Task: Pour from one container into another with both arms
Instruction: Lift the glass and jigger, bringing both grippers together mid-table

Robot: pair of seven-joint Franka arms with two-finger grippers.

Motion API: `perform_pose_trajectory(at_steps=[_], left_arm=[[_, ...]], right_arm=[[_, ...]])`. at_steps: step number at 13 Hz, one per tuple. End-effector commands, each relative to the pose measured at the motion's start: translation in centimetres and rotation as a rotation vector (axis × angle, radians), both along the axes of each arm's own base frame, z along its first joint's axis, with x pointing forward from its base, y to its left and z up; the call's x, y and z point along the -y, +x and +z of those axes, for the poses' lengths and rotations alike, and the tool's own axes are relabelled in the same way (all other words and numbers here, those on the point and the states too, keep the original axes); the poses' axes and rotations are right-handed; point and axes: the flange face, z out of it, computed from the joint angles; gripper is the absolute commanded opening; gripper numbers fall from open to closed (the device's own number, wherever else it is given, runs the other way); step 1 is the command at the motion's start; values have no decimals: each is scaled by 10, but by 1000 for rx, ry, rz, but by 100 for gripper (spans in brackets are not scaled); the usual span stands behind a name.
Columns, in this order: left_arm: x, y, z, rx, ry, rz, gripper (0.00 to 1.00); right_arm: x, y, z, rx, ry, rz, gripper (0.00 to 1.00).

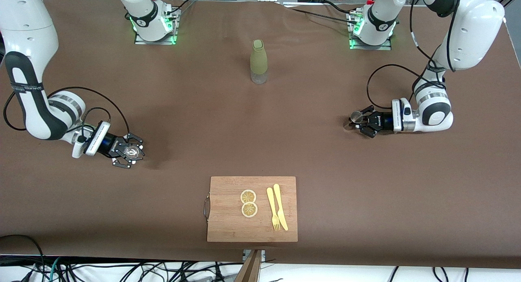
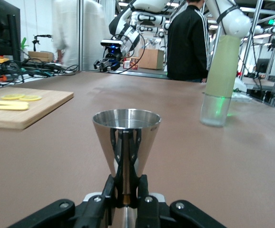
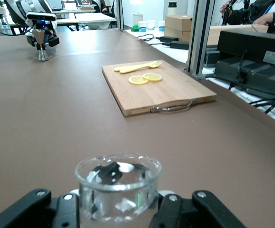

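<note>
Grasping done: left gripper [image 1: 358,121] clamped on steel jigger [image 2: 126,142], right gripper [image 1: 131,151] clamped on glass cup [image 3: 118,185], each well apart from cutting board [image 1: 228,229]. Next, likely: lift jigger too, meet above board, tip.

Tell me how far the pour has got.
Early stage. Done: both grasps. The left pincer is shut on the steel jigger; the right pincer is shut on the glass cup. The jigger sits low at the table, the cup is already lifted, the two far apart. Left: lift the jigger, bring them together and tip one into the other.
</note>
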Motion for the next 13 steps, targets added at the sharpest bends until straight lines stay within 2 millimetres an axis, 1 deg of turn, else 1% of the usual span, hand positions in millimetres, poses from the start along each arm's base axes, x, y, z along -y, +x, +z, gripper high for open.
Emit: perform_pose_trajectory(at_steps=[1, 2, 3, 4, 5, 7, 9, 11, 12, 13], left_arm=[[40, 12, 6, 59, -61, -7, 0], [55, 14, 8, 54, -73, -6, 0], [77, 15, 10, 53, -96, -8, 0], [95, 20, 15, 67, -107, -22, 0], [111, 24, 18, 65, -102, -38, 0], [144, 28, 27, 46, -112, -43, 0], [173, 29, 33, 41, -125, -21, 0], [199, 33, 43, 32, -142, -18, 0], [210, 36, 50, 40, -140, -15, 0], [220, 37, 52, 46, -129, -19, 0]], right_arm=[[-13, 4, 25, 20, 26, -39, 16], [-13, 7, 31, 32, 26, -64, 16], [-16, 10, 38, 44, 20, -78, 16], [-26, 11, 46, 53, 17, -90, 16], [-31, 8, 49, 53, 5, -100, 16], [-51, 2, 53, 45, 3, -92, 16], [-73, -11, 50, 5, 27, -67, 16], [-88, -18, 56, -4, 34, -52, 16], [-98, -22, 62, -12, 41, -42, 16], [-107, -26, 66, -23, 47, -35, 16]])
